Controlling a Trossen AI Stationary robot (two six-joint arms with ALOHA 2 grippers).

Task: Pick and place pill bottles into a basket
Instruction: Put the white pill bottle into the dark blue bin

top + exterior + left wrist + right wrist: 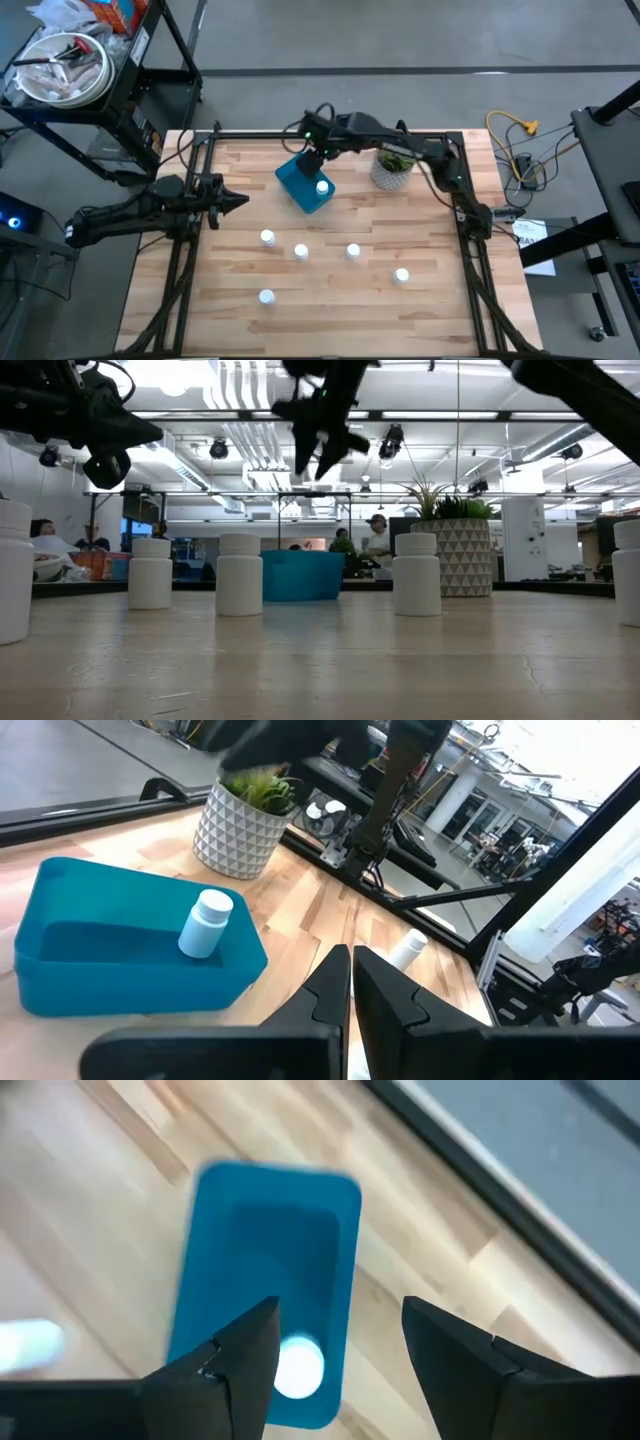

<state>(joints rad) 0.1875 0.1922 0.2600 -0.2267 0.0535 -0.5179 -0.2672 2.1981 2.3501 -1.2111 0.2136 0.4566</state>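
Observation:
The blue basket (305, 183) sits on the table's far middle and holds one white pill bottle (322, 187), which stands upright. Several more white bottles stand on the table nearer the front: (267, 238), (301, 251), (352, 251), (402, 275), (266, 296). My right gripper (311, 158) hovers open and empty above the basket (268, 1280). My left gripper (240, 201) is shut and empty, left of the basket.
A white patterned pot with a green plant (393, 168) stands right of the basket. Black frame rails (462, 200) run along the table's sides. Free wood lies between the bottles and the near edge.

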